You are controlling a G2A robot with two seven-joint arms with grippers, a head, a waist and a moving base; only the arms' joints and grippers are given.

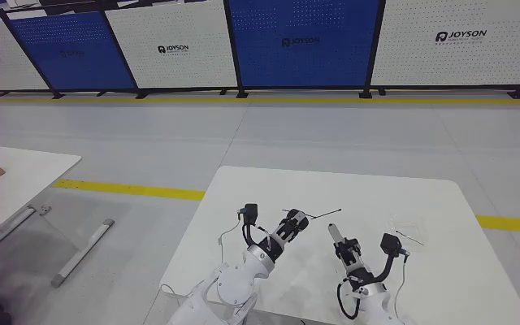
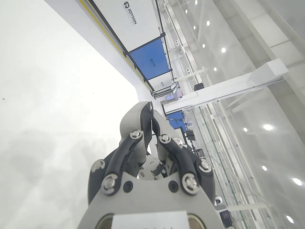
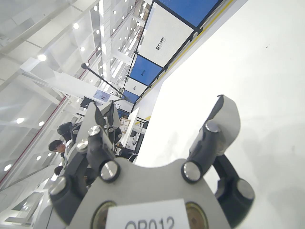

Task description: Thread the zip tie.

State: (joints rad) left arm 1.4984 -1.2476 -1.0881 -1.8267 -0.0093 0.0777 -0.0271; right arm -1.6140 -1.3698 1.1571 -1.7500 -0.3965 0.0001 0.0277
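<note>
A: What is seen at the left of the white rectangular table [image 1: 236, 195]?

B: The left gripper [image 1: 294, 220] is held high over the tabletop; its fingers are pressed together on the thin black plastic zip tie [image 1: 323, 214], which is pinched partway along; a short end is left on one side and a longer end is pointed across towards the other arm.

A: And further right?

B: The right gripper [image 1: 332, 231] is placed near the longer end but apart from it; its fingers are spread wide and nothing is held; near the table's right edge a clear plastic bag [image 1: 409, 228] is laid, and its contents cannot be made out.

A: How much is judged done?

B: The tie is lifted and presented, but it is only bent and no loop is formed; the tail is yet to be taken and passed through the head; the head is perhaps carried on the short end, though so thin a line cannot settle it.
</note>
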